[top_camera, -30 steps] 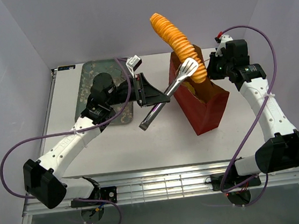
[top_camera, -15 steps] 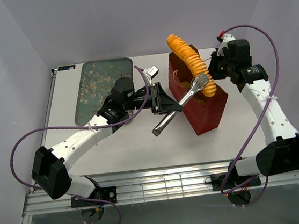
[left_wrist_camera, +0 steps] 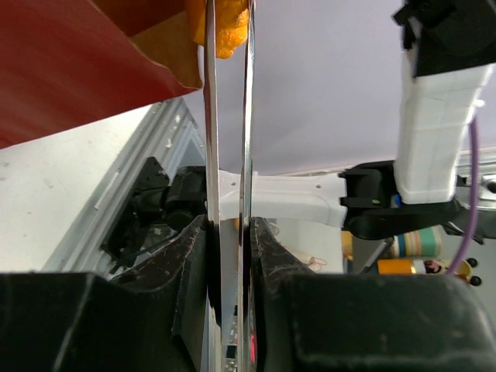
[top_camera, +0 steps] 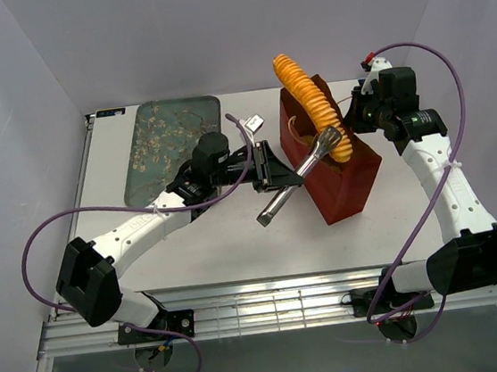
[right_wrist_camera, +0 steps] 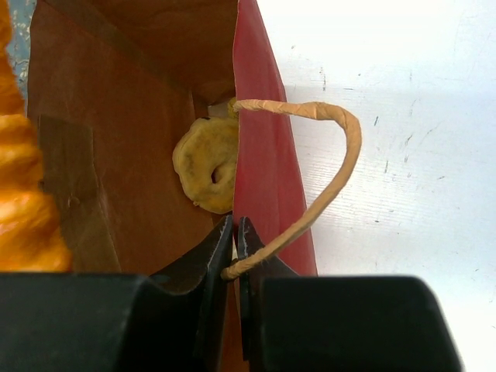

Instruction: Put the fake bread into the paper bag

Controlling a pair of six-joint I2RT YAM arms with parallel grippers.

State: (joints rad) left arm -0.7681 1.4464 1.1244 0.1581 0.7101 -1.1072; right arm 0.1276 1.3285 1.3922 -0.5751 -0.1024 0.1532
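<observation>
The long ridged orange loaf (top_camera: 308, 103) is pinched by the metal tongs (top_camera: 305, 169) and stands tilted, its lower end just above the red paper bag (top_camera: 345, 186). My left gripper (top_camera: 269, 167) is shut on the tongs (left_wrist_camera: 227, 178); the loaf's tip (left_wrist_camera: 225, 27) shows between their arms over the bag's edge (left_wrist_camera: 77, 70). My right gripper (top_camera: 358, 111) is shut on the bag's rim (right_wrist_camera: 260, 170) beside its string handle (right_wrist_camera: 329, 178). A knotted bun (right_wrist_camera: 205, 163) lies inside the bag, and the loaf (right_wrist_camera: 19, 194) fills the left edge.
The grey floral tray (top_camera: 167, 141) lies at the back left of the white table (top_camera: 201, 245), with no bread on the part I see. The bag stands right of centre. Grey walls close in the table on three sides.
My left arm has swung right with the tongs and lowered the loaf from high above the bag to just above its opening. The right gripper has kept its hold on the bag's rim.
</observation>
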